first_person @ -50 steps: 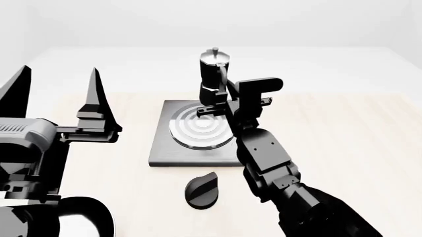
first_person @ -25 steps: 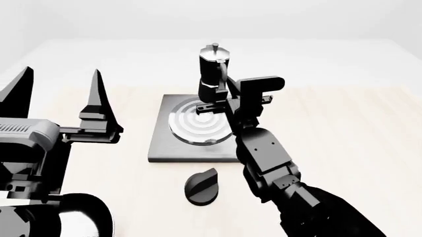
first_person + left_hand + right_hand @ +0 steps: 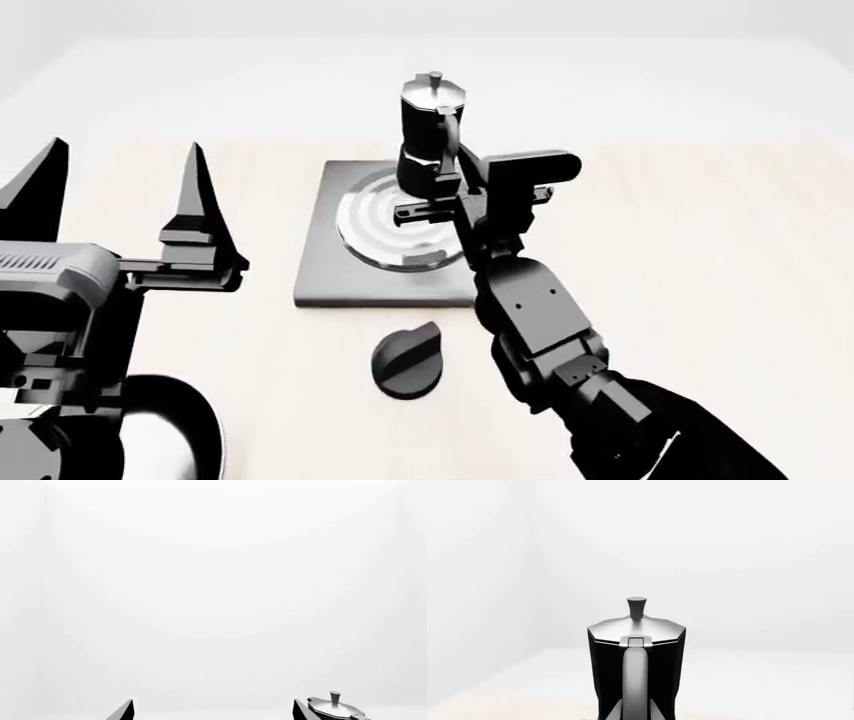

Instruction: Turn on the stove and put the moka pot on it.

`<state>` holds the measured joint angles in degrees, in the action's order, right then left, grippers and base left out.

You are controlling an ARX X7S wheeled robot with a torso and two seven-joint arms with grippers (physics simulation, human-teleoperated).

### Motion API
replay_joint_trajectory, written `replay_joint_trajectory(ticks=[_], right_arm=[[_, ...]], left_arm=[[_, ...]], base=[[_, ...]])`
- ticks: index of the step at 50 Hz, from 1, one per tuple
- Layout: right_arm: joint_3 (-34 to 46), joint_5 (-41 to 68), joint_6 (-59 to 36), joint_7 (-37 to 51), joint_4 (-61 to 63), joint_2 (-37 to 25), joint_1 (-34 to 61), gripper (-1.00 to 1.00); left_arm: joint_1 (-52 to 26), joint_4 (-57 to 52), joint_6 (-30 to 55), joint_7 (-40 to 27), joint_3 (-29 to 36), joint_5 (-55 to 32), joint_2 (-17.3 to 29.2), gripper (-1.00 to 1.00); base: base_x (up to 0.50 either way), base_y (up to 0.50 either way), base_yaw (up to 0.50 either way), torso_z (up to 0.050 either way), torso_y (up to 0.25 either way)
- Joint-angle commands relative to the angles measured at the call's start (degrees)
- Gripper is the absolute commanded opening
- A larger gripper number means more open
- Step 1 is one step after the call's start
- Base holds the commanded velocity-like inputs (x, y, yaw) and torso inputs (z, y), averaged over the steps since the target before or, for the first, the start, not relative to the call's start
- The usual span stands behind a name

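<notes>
Gripping the moka pot by its handle, the right pincer holds it above the stove — setting down remains; left pincer apart, idle.

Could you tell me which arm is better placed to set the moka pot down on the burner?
The right. Its gripper is already at the moka pot handle, over the stove. The left gripper stands open, well off to the side.
</notes>
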<state>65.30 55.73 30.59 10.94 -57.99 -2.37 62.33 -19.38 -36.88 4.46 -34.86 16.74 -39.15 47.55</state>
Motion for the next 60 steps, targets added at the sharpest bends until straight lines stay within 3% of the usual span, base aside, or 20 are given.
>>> replay_joint_trajectory(ticks=[1,28,60], right_arm=[[-0.55,-2.89,0.25,0.93,2.07,-0.35,0.71,-1.00],[-0.05,-2.94,0.16,0.83,2.25,-0.35,0.39,-1.00],[0.25,-2.34,1.06,-0.57,-0.79,0.79,-0.23,-1.00]], left_arm=[[0.10,-0.13,0.02,-0.06,-0.03,-0.07,-0.05,1.00],[-0.10,0.09,-0.13,0.32,-0.13,-0.42,-0.25,1.00],[0.70,0.94,-1.02,0.83,0.11,0.18,-0.96,1.00]], base=[[0.00,0.00,0.00,0.002,-0.102],[0.00,0.00,0.00,0.002,-0.083],[0.00,0.00,0.00,0.001,-0.015]])
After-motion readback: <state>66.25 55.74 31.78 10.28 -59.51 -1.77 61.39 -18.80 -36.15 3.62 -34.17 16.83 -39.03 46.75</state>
